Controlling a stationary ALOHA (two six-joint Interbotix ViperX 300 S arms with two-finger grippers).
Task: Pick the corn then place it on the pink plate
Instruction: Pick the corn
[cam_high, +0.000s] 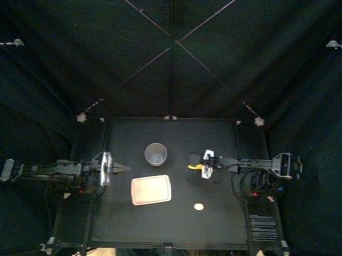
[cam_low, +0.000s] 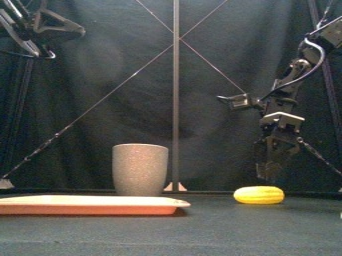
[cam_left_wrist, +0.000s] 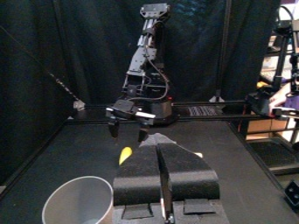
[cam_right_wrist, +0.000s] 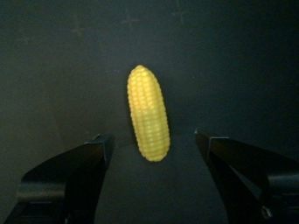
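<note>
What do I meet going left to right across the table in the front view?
Pink tray → grey cup, behind the tray's right end → corn, with the right gripper hanging just above it.

Right pincer (cam_low: 270, 172) hangs spread, pointing down; left pincer (cam_left_wrist: 156, 140) apparently closed, resting.
</note>
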